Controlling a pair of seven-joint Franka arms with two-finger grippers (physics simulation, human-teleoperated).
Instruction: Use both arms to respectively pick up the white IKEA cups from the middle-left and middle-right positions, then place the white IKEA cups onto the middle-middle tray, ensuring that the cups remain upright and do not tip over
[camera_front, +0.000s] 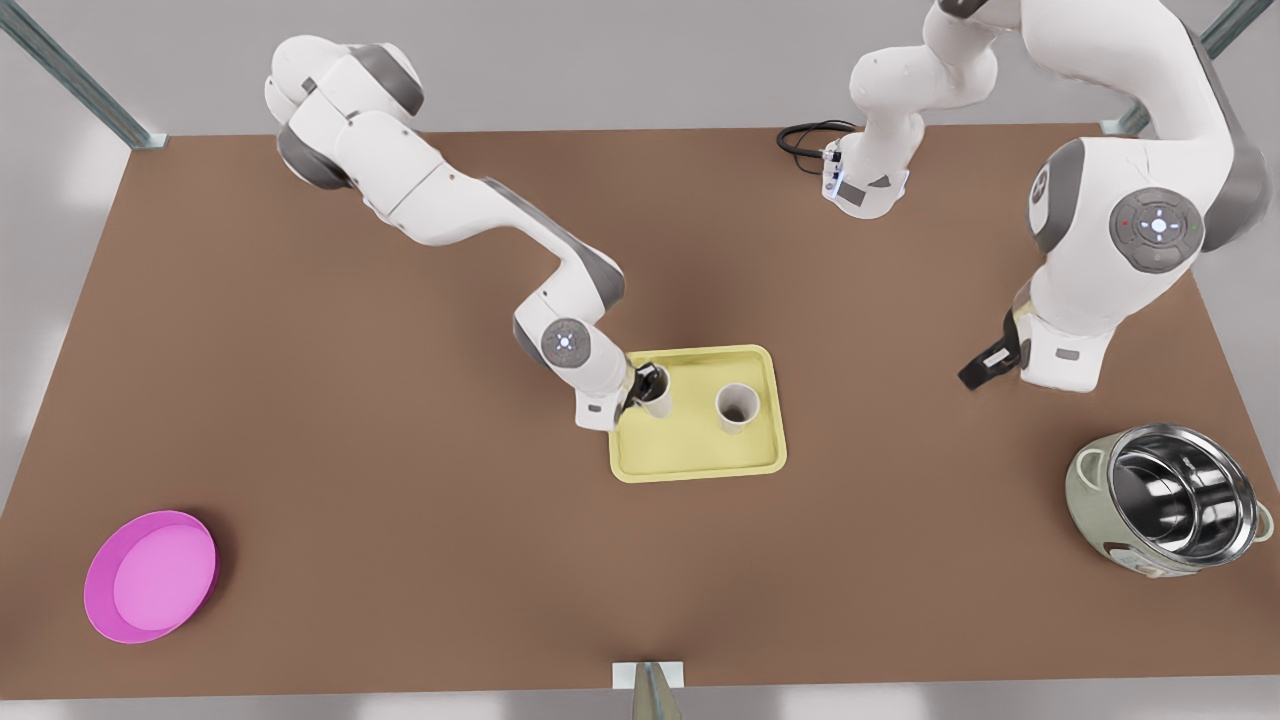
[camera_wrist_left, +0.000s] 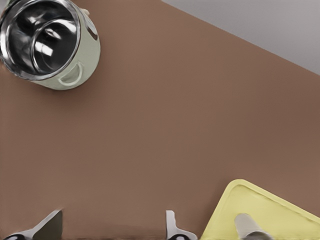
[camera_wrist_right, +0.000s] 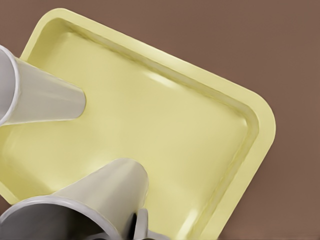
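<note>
The near half of the tray (camera_front: 700, 462) is bare, and a gap lies open between the two cups. The free cup (camera_front: 738, 408) stands alone, reachable from above and from the front view's right. The held cup (camera_front: 657, 398), at the tray's far corner on the front view's left, is blocked on that side by the right tool (camera_front: 648, 381) gripping its rim and by the arm behind it. The left tool (camera_front: 985, 365), fingers apart, hangs over bare table (camera_front: 880, 330), well apart from the tray. The green pot (camera_front: 1165, 500) and the pink dish (camera_front: 150, 575) sit near the table's front corners, clear of any path to the tray
</note>
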